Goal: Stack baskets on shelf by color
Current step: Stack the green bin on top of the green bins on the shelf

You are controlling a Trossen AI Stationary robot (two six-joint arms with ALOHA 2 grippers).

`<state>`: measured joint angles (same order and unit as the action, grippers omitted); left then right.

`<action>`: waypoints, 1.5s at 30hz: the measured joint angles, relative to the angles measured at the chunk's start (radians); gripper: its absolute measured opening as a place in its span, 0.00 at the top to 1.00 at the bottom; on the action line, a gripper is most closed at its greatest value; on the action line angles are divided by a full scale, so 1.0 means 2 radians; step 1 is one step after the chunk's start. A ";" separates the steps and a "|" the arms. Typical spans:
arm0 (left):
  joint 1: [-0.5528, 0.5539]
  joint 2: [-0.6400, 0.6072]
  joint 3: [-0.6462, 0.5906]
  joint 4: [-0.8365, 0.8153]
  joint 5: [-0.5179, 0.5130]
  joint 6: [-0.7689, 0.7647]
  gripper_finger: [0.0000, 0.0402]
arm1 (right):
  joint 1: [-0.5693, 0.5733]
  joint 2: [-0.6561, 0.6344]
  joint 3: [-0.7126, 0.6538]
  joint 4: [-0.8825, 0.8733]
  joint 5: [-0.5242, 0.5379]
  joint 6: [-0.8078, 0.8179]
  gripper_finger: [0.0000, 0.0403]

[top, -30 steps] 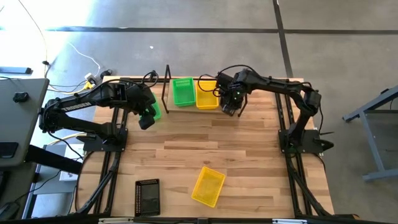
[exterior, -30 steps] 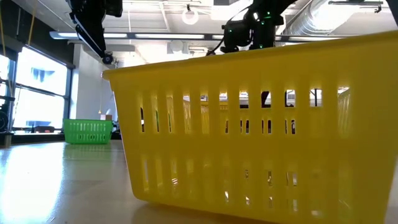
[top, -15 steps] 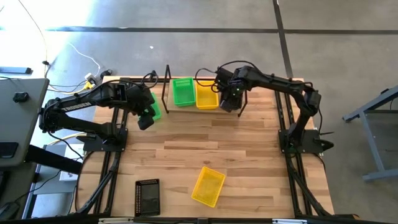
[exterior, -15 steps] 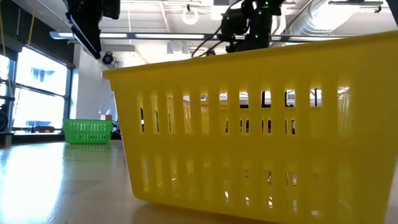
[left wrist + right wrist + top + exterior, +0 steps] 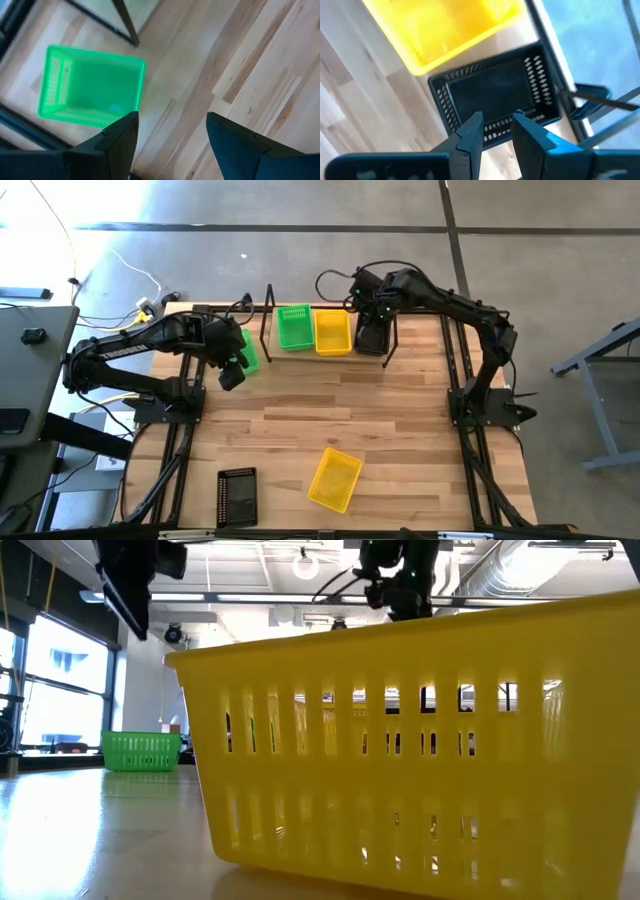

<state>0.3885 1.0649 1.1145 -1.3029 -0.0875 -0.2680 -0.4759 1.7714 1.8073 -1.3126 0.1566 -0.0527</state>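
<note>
On the low wooden plank shelf with its black rod frame (image 5: 268,310) stand a bright green mesh basket (image 5: 294,327), a yellow mesh basket (image 5: 333,332) and a black mesh basket (image 5: 495,95) side by side, all empty. The right gripper (image 5: 496,131) hangs over the black one's right wall, fingers slightly apart, gripping nothing. The left gripper (image 5: 170,135), fingers wide apart, hovers beside another empty green basket (image 5: 90,90) on the slatted tabletop (image 5: 400,420). Near the front lie a second yellow basket (image 5: 334,479) and a second black basket (image 5: 237,496).
</note>
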 joint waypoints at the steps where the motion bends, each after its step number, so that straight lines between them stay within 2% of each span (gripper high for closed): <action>1: 0.000 0.000 -0.009 0.001 0.000 0.000 0.44 | -0.002 0.000 0.009 0.000 0.000 0.000 0.78; 10: 0.000 0.000 -0.111 0.089 -0.008 0.059 0.44 | -0.021 0.000 0.066 -0.011 0.000 -0.006 0.78; 20: 0.000 0.001 -0.187 0.150 -0.085 0.140 0.44 | -0.025 0.000 0.072 -0.017 0.004 -0.009 0.78; 28: 0.000 0.021 -0.186 0.156 -0.094 0.140 0.44 | -0.025 0.000 0.072 -0.017 0.017 -0.017 0.78; 45: 0.000 0.157 -0.186 0.158 -0.119 0.130 0.44 | -0.025 0.000 0.072 -0.017 0.018 -0.027 0.78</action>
<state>0.3885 1.3797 0.7429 -0.9872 -0.3260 -0.0071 -0.5259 1.7710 1.9503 -1.3457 0.1917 -0.1059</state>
